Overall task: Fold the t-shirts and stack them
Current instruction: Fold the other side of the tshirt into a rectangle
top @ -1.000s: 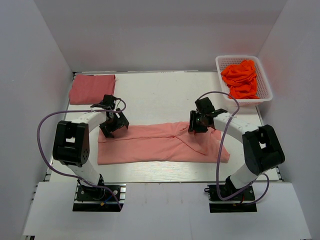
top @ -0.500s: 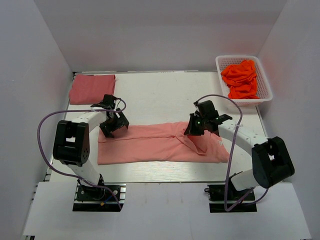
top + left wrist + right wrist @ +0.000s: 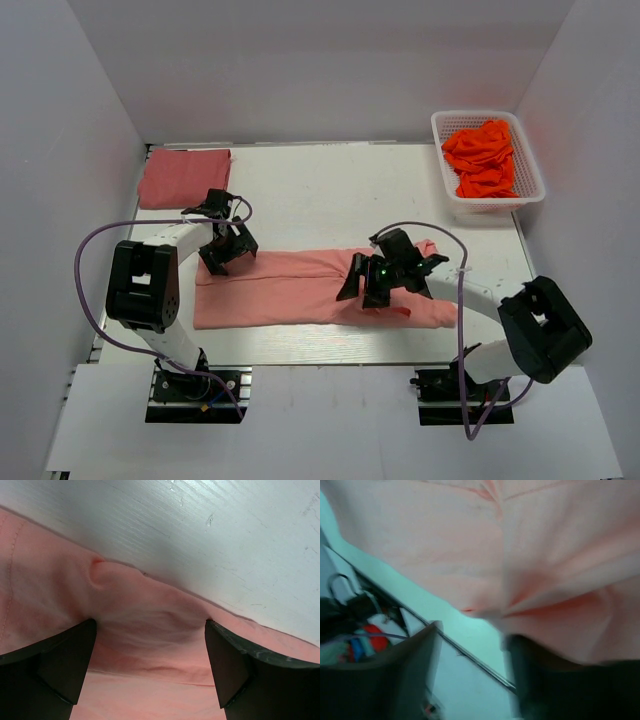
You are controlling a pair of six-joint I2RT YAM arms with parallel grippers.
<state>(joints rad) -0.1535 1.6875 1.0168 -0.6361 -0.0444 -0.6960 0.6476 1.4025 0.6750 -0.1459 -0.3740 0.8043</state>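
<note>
The light salmon-pink t-shirt [image 3: 290, 288] lies in a long flat band across the middle of the table. My left gripper [image 3: 222, 256] is open at the shirt's far left corner. In the left wrist view [image 3: 150, 625] its fingertips [image 3: 70, 660] press on the pink cloth [image 3: 150, 600] near the hem. My right gripper [image 3: 360, 290] is low over the shirt's right half. In the blurred right wrist view [image 3: 475, 632] its jaws stand apart, with pink cloth [image 3: 540, 555] lying beyond them. The darker rose-red t-shirt [image 3: 183, 177] lies folded at the far left.
A white basket [image 3: 531, 158] holding orange cloths [image 3: 482, 156] stands at the far right corner. White walls close in the table on the left, back and right. The right arm's cable loops above the shirt's right end.
My right gripper has moved left and nearer, from the shirt's far right edge to over its middle right. The flap at the right end now lies flatter. The left gripper has not moved.
</note>
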